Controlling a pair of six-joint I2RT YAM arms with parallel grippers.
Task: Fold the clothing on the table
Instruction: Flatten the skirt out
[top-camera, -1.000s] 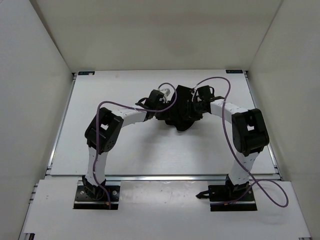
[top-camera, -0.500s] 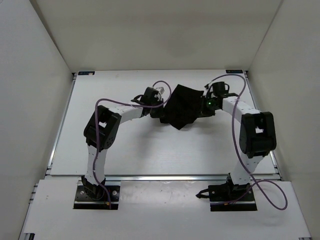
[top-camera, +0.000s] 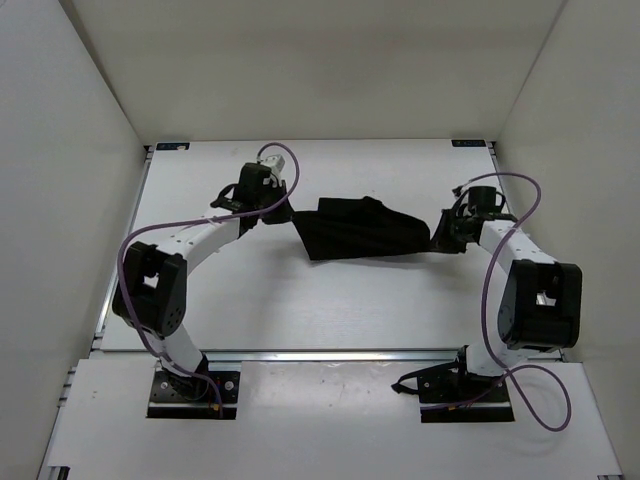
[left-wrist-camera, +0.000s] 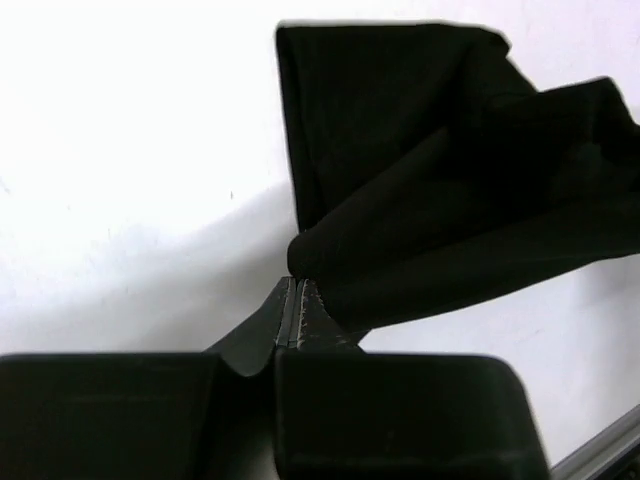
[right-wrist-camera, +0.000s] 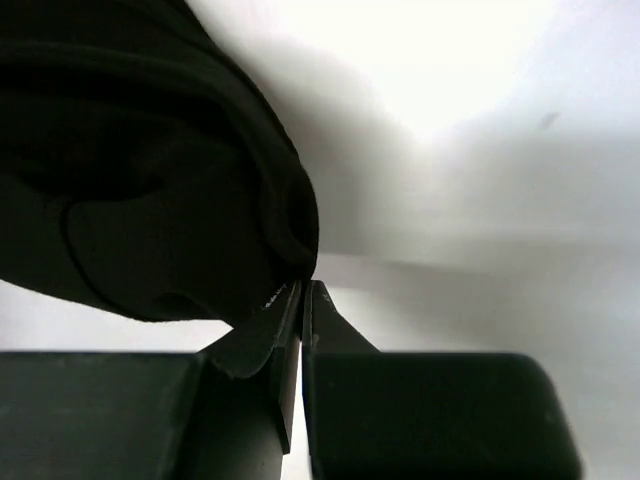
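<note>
The left claw (left-wrist-camera: 296, 300) was pinched tight on the 9 o'clock end of the clothing (top-camera: 360, 232), with a bit of black cloth squeezed between its tips. The clothing was stretched out in a long, bunchy band between both claws. It sat near the middle of the table (top-camera: 250, 300), a little toward 12 o'clock. How much of it lay on the table could not be told. It looked soft, light and floppy, so it would likely sag and wrinkle wherever nothing held it, and it would not break. The best places to hold looked like its corners and edges, one for each claw. The right claw (right-wrist-camera: 300, 295) was pinched tight on the 3 o'clock end. The table was flat, white and smooth, so the cloth would likely slide on it. White walls (top-camera: 80, 150) stood at 9, 12 and 3 o'clock, well apart from the cloth.
</note>
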